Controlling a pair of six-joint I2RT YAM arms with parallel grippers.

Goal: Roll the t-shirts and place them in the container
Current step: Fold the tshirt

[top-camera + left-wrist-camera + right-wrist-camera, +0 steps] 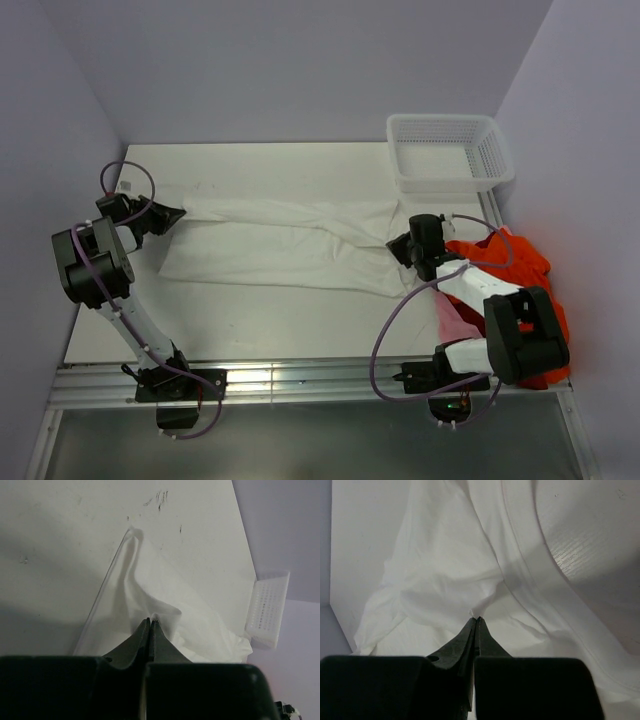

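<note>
At the near edge, the left arm (100, 270) and the right arm (500, 330) are bolted side by side. Near the right arm, the orange shirts (525, 265) lie in a crumpled heap at the right edge of the worktop (260, 320). The right arm reaches over them. A little farther in, the white shirt (290, 245) lies across the middle of the worktop. It is pulled out long from left to right, mostly flat, with some soft folds. The left claw (170, 213) is at the left end of the white shirt. Its two jaws are pressed together, and they pinch a small bit of the white cloth at their tips. The cloth comes up in a little peak there. The right claw (398, 247) is at the right end of the white shirt, just beside the orange heap. Its jaws are squeezed tight too, with a bit of white cloth caught between the tips. Wrinkles in the cloth run toward that spot. Past the left end of the shirt there are a few small dark marks (161, 497) on the worktop. Farthest away, the white mesh basket (450, 150) sits upright in the far right corner, apart from the white shirt.
</note>
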